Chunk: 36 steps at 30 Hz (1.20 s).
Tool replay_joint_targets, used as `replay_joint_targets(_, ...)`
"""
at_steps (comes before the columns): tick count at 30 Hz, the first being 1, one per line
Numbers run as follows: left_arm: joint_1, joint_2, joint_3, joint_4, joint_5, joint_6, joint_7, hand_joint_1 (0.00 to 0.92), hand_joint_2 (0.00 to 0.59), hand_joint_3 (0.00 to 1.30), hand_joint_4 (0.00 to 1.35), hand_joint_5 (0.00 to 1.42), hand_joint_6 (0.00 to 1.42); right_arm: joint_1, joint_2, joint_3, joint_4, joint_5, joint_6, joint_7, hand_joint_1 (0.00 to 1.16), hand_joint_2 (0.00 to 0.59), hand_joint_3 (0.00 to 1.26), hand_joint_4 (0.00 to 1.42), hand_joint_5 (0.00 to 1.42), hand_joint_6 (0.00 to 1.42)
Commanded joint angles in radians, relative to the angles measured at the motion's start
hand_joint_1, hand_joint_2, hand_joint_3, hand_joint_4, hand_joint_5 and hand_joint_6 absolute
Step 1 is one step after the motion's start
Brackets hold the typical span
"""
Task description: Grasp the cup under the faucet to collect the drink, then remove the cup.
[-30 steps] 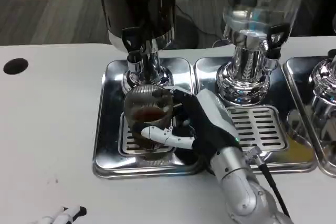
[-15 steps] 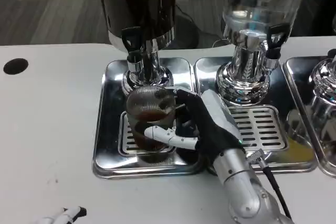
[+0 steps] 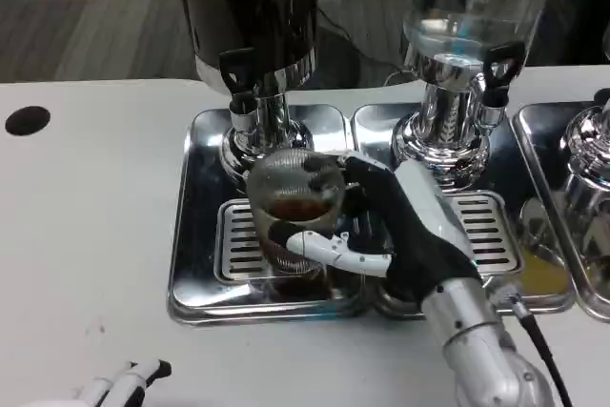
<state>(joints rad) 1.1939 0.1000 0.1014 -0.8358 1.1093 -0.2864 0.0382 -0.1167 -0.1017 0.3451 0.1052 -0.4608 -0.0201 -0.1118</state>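
Observation:
A ribbed clear cup (image 3: 294, 212) holding dark brown drink stands over the slotted grate of the left steel drip tray (image 3: 200, 235). My right hand (image 3: 396, 226) grips the cup from its right side, with fingers wrapped around its front. The cup sits just right of the black tap (image 3: 238, 78) of the dark drink dispenser (image 3: 253, 7). Whether the cup rests on the grate or is lifted slightly, I cannot tell. My left hand (image 3: 119, 390) shows only its fingertips at the bottom left edge, holding nothing.
A clear water dispenser (image 3: 467, 16) stands on the middle drip tray (image 3: 496, 235) right behind my right hand. A third dispenser base (image 3: 586, 154) is at the right edge. A black hole (image 3: 27, 120) marks the white table at far left.
My right hand has carried the cup to the right, away from under the tap. The left fingertips have shifted slightly right along the bottom edge.

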Motion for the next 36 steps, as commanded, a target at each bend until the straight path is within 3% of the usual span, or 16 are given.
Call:
replay_joint_targets(1, -0.016, 0.002, -0.012, 0.007, 0.013, 0.017, -0.025, 0.019, 0.128, 0.26, 0.22, 0.29, 0.52, 0.034, -0.024, -0.024, -0.081, 0.026, -0.05, 0.019, 0.54, 0.161, 0.39, 0.43, 0.49, 0.48)
replay_joint_targets(8, -0.061, -0.005, -0.047, 0.016, 0.038, 0.043, -0.035, 0.019, 0.128, 0.26, 0.22, 0.29, 0.52, 0.161, -0.116, -0.08, -0.186, 0.065, -0.126, 0.06, 0.55, 0.159, 0.39, 0.43, 0.49, 0.46)
replay_joint_targets(17, -0.11, -0.003, -0.081, 0.017, 0.057, 0.08, -0.061, 0.019, 0.129, 0.25, 0.21, 0.29, 0.52, 0.315, -0.196, -0.159, -0.245, 0.123, -0.244, 0.094, 0.57, 0.153, 0.39, 0.43, 0.49, 0.46)
replay_joint_targets(28, -0.157, 0.001, -0.126, 0.014, 0.092, 0.125, -0.095, 0.019, 0.129, 0.24, 0.21, 0.29, 0.52, 0.431, -0.25, -0.26, -0.197, 0.182, -0.393, 0.114, 0.58, 0.155, 0.39, 0.43, 0.49, 0.46)
replay_joint_targets(36, -0.172, -0.001, -0.153, 0.003, 0.115, 0.146, -0.11, 0.019, 0.129, 0.24, 0.2, 0.29, 0.52, 0.482, -0.268, -0.311, -0.16, 0.213, -0.481, 0.128, 0.58, 0.151, 0.39, 0.43, 0.48, 0.45)
